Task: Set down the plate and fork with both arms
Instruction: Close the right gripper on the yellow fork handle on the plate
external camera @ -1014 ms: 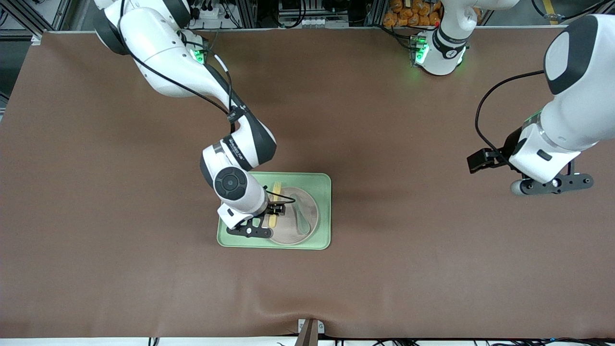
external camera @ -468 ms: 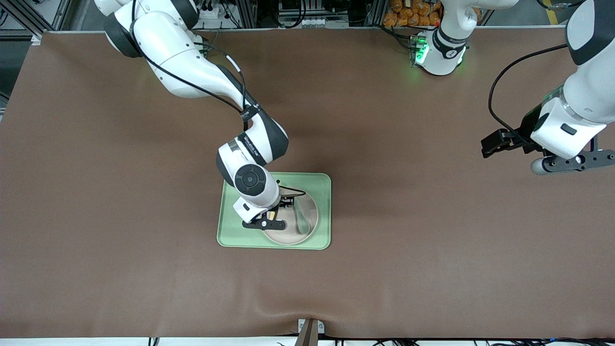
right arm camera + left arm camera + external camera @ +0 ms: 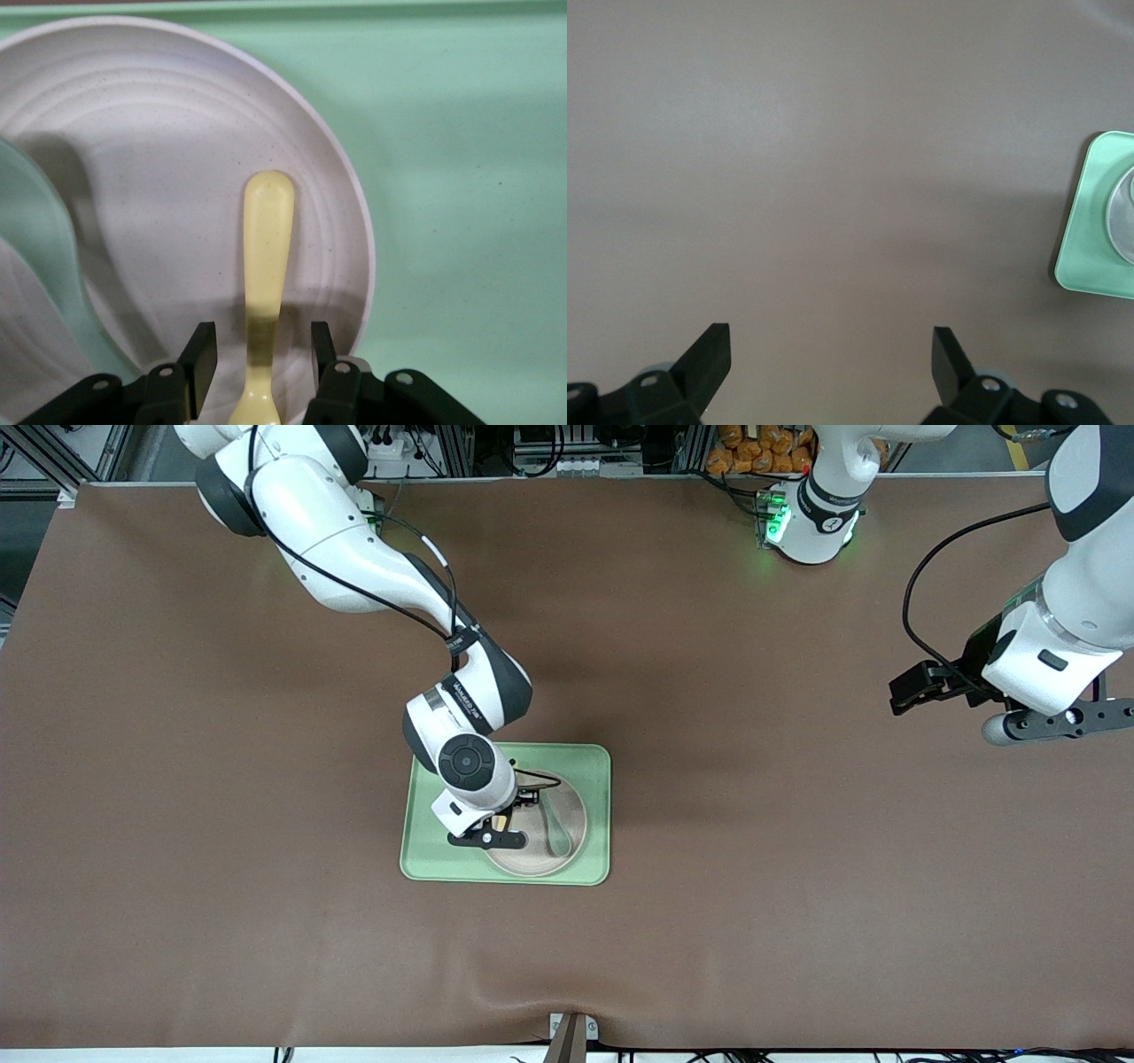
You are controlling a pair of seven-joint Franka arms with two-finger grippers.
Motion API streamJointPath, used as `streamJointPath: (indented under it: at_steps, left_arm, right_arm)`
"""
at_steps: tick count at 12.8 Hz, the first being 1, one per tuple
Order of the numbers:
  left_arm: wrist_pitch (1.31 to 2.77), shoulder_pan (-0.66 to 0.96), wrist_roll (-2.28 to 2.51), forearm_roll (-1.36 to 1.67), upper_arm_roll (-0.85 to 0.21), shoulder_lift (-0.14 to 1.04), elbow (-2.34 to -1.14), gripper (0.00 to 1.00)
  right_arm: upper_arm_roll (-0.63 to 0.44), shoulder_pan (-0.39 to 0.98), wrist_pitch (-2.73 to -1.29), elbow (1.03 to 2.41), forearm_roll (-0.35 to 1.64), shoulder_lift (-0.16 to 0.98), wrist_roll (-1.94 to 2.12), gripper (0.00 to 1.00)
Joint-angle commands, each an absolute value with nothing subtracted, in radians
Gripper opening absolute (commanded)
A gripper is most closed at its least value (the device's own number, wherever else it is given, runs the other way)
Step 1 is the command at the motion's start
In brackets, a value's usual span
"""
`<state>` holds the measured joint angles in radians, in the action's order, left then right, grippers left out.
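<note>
Speckled matt ceramic-looking plate [image 3: 177, 159], smooth yellow plastic fork [image 3: 266, 266], matt green tray [image 3: 461, 177], brown cloth-like table [image 3: 797, 868]

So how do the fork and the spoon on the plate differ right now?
The fork is pale yellow with a straight narrow handle; the spoon is muted teal-green and wider. The fork lies between the fingers of the right hand, while the spoon lies untouched, toward the left arm's end of the plate. Both rest on the plate, which sits on the green tray.
</note>
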<state>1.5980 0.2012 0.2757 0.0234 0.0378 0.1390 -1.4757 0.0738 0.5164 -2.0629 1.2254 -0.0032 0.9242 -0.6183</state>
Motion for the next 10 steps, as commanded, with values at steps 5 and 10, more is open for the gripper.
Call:
streamJointPath:
  at_steps: [5,10]
  left_arm:
    - [1.606,0.184,0.264,0.018,0.032,0.129,-1.473,1.00]
    - [1.608,0.183,0.264,0.020,0.031,0.140,-1.474,1.00]
  right_arm:
    - [0.069,0.526,-2.065,1.218,-0.043,0.934,-0.640,0.37]
    - [0.069,0.532,-2.063,1.218,-0.046,0.940,-0.637,0.23]
